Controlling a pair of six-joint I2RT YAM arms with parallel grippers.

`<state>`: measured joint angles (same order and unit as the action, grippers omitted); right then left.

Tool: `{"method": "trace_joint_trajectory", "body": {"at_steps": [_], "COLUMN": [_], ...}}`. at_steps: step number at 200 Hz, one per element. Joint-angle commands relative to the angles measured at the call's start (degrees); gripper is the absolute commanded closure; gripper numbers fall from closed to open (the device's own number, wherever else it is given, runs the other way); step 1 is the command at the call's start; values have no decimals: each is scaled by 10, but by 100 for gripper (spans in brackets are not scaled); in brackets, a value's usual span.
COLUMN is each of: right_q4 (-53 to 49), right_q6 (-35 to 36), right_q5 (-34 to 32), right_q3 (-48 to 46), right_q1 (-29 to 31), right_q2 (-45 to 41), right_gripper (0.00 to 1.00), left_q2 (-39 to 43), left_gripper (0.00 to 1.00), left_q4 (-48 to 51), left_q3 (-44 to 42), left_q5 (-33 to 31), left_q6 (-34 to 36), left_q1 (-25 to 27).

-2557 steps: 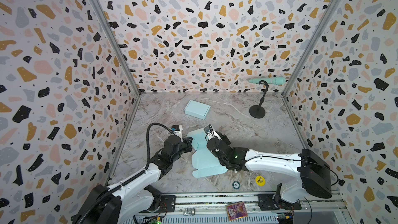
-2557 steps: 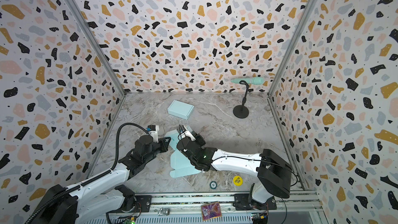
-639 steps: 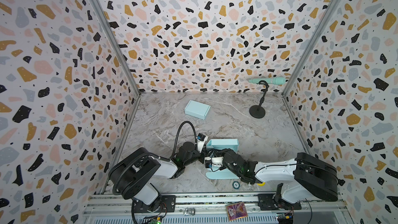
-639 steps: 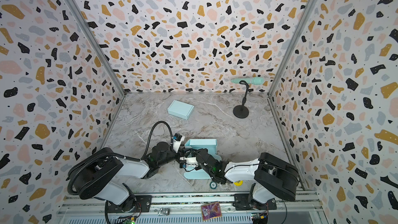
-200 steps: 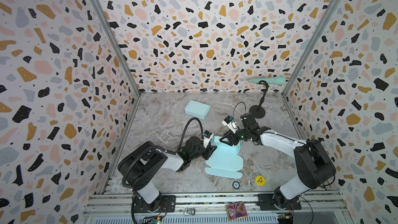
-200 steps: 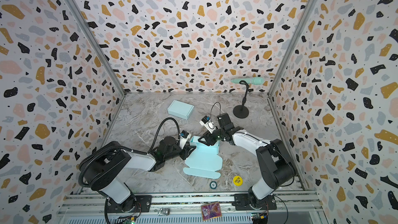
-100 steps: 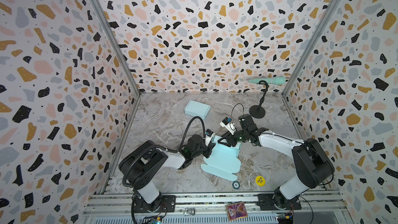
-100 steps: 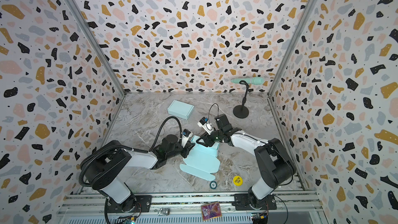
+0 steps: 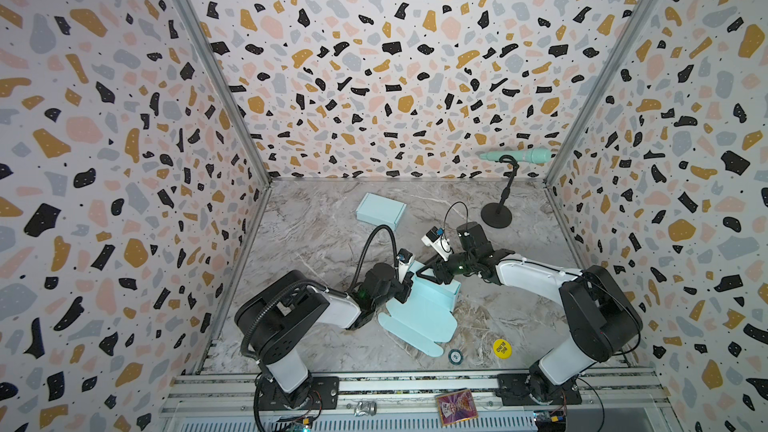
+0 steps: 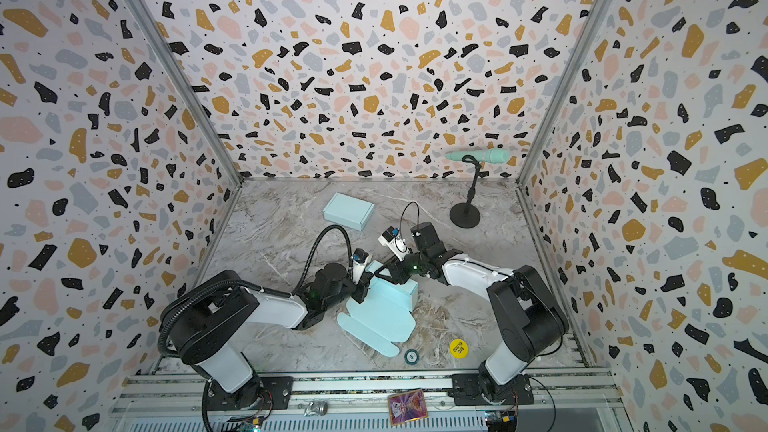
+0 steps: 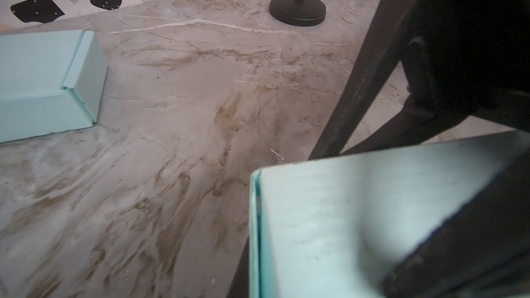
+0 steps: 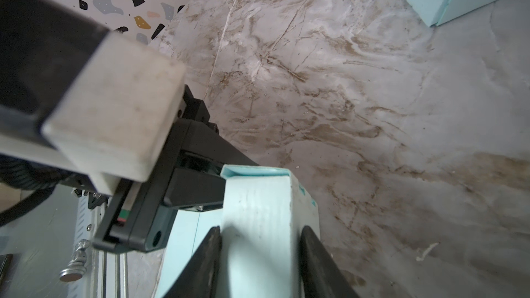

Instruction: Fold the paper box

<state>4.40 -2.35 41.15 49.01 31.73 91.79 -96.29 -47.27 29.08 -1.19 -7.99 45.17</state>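
Marble tabletop (image 9: 316, 234) carries the half-folded mint paper box (image 9: 419, 313) at its front centre, between my two arms. My right gripper (image 12: 259, 230) clamps the box's raised wall from both sides; my left gripper (image 12: 216, 175) is pinched tight on that wall's end.

Bright even light, soft shadows, blurry wrist foregrounds
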Motion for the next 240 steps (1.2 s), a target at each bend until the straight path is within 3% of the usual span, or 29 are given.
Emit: {"method": "trace_joint_trajectory", "body": {"at_steps": [1,52,135,158,192,219,240], "right_q4": [-7,44,36,24,25,20,17], "right_q6": [-24,-78,-81,-76,-77,-76,-74], "right_q5": [19,24,-14,-33,-36,-52,-67], "right_q3": [-12,-44,-46,-41,-41,-43,-44], "right_q1": [20,41,43,50,66,72,71], "right_q2": [-7,-25,-33,-34,-34,-34,-39], "right_gripper": [55,58,63,63,63,64,64], "left_q2": [-5,-19,-46,-59,-60,-50,-47], "left_gripper": [95,89,83,95,99,84,81], "left_q4": [-94,-128,-144,-154,-155,-150,-145], "left_q3": [-7,-14,-32,-40,-44,-50,-58], "left_q5": [-47,-79,-89,-97,-102,-101,-95], "left_q6": [-11,-28,-22,-22,-22,-23,-23], "left_q1": [10,14,16,19,24,28,32]}}
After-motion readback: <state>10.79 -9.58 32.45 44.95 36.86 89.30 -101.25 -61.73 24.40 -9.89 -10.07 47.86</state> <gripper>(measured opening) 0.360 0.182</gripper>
